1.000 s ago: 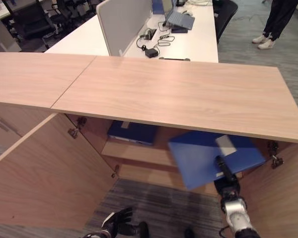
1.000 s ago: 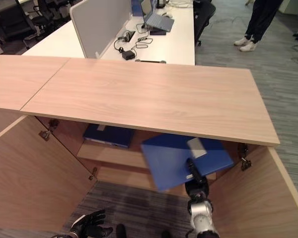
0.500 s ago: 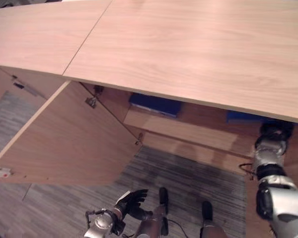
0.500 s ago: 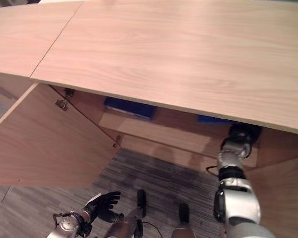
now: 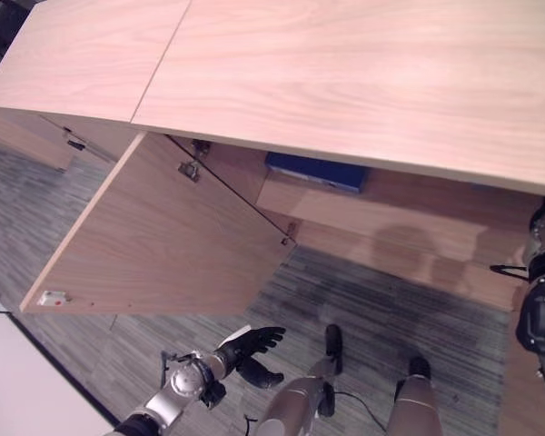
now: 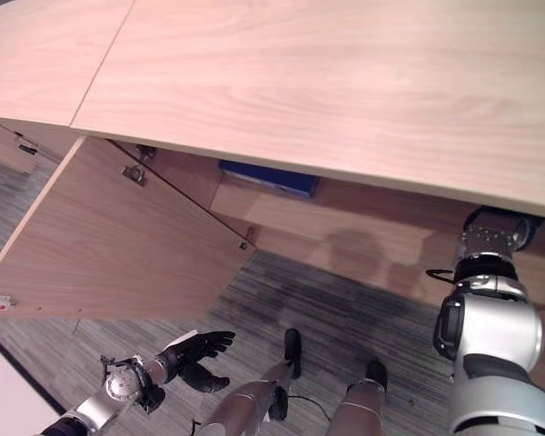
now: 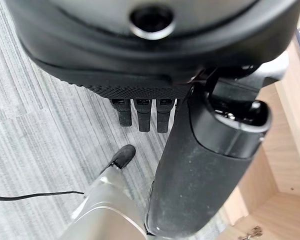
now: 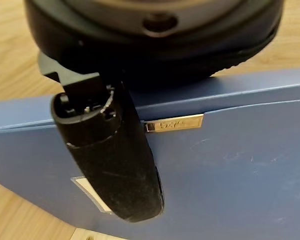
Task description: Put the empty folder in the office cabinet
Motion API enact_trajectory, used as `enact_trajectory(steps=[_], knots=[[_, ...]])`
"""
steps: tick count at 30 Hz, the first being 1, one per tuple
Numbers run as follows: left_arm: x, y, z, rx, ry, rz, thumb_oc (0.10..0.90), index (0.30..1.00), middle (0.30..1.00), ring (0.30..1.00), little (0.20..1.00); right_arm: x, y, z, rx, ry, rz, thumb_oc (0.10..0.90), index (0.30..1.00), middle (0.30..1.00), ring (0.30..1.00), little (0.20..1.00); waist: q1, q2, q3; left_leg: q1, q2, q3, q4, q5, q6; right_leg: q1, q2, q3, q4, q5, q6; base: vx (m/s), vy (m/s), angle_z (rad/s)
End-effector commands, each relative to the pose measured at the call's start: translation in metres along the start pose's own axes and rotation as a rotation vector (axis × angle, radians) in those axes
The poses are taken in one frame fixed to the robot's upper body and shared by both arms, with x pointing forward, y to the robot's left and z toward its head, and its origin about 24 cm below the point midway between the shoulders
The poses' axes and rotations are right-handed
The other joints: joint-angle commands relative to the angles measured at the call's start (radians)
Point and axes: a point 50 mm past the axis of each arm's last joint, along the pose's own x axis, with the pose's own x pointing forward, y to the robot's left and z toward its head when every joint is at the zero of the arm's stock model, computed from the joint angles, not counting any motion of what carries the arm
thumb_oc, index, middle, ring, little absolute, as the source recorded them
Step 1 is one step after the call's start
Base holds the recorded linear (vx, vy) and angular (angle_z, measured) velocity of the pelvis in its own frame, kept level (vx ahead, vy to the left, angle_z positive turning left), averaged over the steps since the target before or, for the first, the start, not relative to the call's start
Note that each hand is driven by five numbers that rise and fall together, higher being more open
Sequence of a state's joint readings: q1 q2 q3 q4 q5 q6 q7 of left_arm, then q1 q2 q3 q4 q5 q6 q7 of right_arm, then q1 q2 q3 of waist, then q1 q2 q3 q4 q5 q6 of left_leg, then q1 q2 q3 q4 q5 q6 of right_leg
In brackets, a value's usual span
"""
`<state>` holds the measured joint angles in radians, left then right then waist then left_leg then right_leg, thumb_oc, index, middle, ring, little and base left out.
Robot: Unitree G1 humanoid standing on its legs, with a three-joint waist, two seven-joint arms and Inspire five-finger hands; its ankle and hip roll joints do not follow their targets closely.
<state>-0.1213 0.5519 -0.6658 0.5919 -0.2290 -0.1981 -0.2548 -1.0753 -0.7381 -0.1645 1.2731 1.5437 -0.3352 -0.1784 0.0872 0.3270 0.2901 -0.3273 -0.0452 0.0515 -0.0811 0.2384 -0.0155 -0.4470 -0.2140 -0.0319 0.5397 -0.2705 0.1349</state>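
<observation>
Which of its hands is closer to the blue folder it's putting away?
Right. The right hand lies against the blue folder inside the cabinet; the left hand hangs open over the carpet.

The blue folder (image 8: 230, 170), held out below the cabinet top a second ago, now lies flat on wood inside the cabinet (image 6: 363, 245). The right hand (image 8: 115, 165), at the right of the frame, has reached in under the top, thumb laid across the folder.

Silver-grey arms, dark hands.
The left hand (image 5: 247, 343) was black with a white cover on its back; the right arm (image 6: 489, 331) had rounded silver segments.
</observation>
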Motion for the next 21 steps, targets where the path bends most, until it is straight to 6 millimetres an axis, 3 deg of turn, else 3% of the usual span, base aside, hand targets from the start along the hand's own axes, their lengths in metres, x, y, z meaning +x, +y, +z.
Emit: enact_trajectory(steps=[1, 4, 5, 6, 21], knots=[[-0.003, 0.011, 0.012, 0.034, -0.059, -0.007, 0.8, 0.9, 0.9, 0.9, 0.9, -0.011, 0.114, 0.073, 0.084, -0.201, 0.362, 0.4, 0.3, 0.3, 0.3, 0.3, 0.01, -0.006, -0.026, 0.09, 0.026, 0.073, 0.11, -0.223, -0.061, -0.03, 0.014, 0.017, -0.019, -0.036, 0.01, 0.04, 0.008, 0.14], [-0.002, 0.008, 0.011, 0.02, -0.059, -0.012, 0.8, 0.9, 0.9, 0.9, 0.9, -0.012, 0.117, 0.072, 0.076, -0.199, 0.363, 0.4, 0.3, 0.3, 0.3, 0.3, 0.012, 0.003, -0.022, 0.066, 0.019, 0.076, 0.143, -0.239, -0.056, -0.063, 0.005, 0.033, 0.019, -0.046, 0.01, 0.02, 0.001, 0.0], [-0.002, 0.008, 0.011, 0.02, -0.057, -0.013, 0.8, 0.9, 0.9, 0.9, 0.9, -0.012, 0.117, 0.07, 0.069, -0.194, 0.364, 0.444, 0.366, 0.366, 0.366, 0.366, 0.009, 0.004, -0.018, 0.057, 0.016, 0.075, 0.154, -0.245, -0.055, -0.074, 0.002, 0.041, 0.036, -0.05, 0.011, 0.02, 0.009, -0.08], [-0.002, 0.007, 0.009, 0.022, -0.049, -0.014, 0.8, 0.9, 0.9, 0.9, 0.9, -0.012, 0.118, 0.069, 0.061, -0.191, 0.35, 0.8, 0.9, 0.9, 0.9, 0.9, 0.009, 0.008, -0.011, 0.044, 0.01, 0.071, 0.173, -0.255, -0.053, -0.095, 0.003, 0.056, 0.058, -0.053, 0.011, 0.03, -0.003, -0.07], [-0.002, 0.011, 0.003, 0.031, -0.017, 0.051, 0.8, 0.9, 0.9, 0.9, 0.9, -0.009, 0.116, 0.053, -0.12, -0.117, 0.196, 0.8, 0.9, 0.9, 0.9, 0.9, -0.005, -0.017, 0.004, 0.003, 0.013, 0.079, 0.207, -0.283, -0.049, -0.134, 0.033, 0.08, 0.074, -0.05, 0.008, 0.02, -0.013, -0.05]])
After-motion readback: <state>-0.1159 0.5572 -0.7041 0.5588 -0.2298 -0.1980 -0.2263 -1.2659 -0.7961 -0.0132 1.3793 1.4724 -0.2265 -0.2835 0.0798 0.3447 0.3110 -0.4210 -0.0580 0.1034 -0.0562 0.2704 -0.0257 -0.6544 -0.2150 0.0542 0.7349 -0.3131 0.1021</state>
